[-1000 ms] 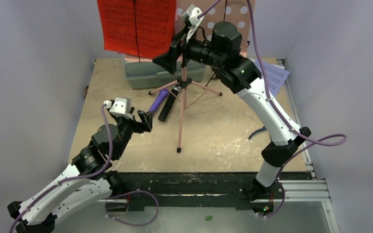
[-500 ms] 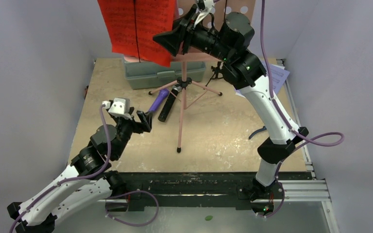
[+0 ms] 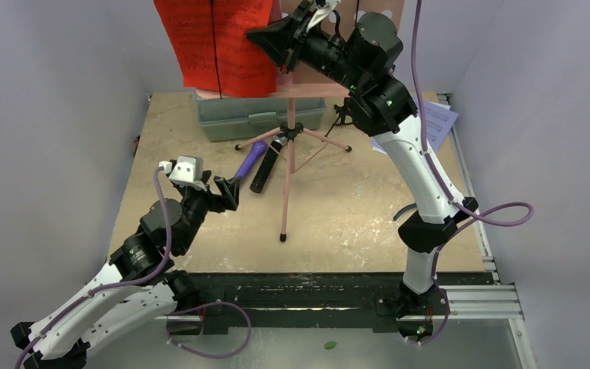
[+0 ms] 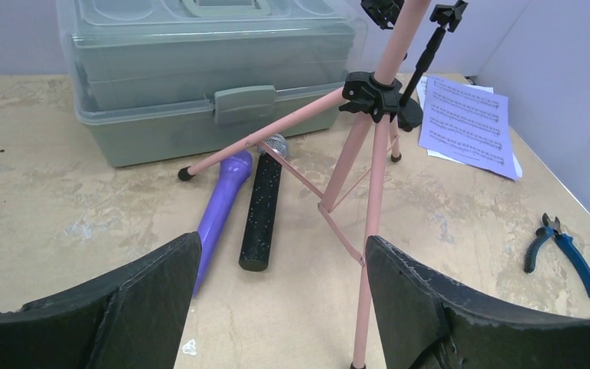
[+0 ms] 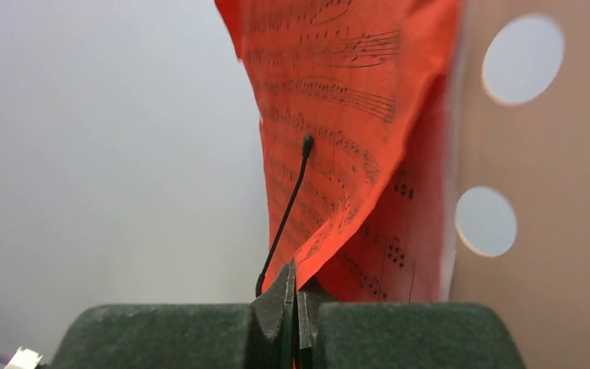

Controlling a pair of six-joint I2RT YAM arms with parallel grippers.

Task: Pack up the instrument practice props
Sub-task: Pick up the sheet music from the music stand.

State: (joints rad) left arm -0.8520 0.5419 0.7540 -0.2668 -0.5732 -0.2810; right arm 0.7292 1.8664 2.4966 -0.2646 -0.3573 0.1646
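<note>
Now R end effector is clamped shut on the side edge of the red sheet-music page, which runs up from it along the perforated pink metal tray; R arm is nearer. L end effector hangs open low over the worktop, facing the purple microphone and black silver-headed microphone. Pinch itself shows only in R wrist view.

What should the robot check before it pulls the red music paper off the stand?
1. Right gripper shut on the red page: ok.
2. Only one page pinched: cannot tell.
3. Page free of the thin black wire: not ok, it crosses the page's front.
4. Pink tripod upright: ok.
5. Left gripper open, apart from the tripod: ok.
</note>
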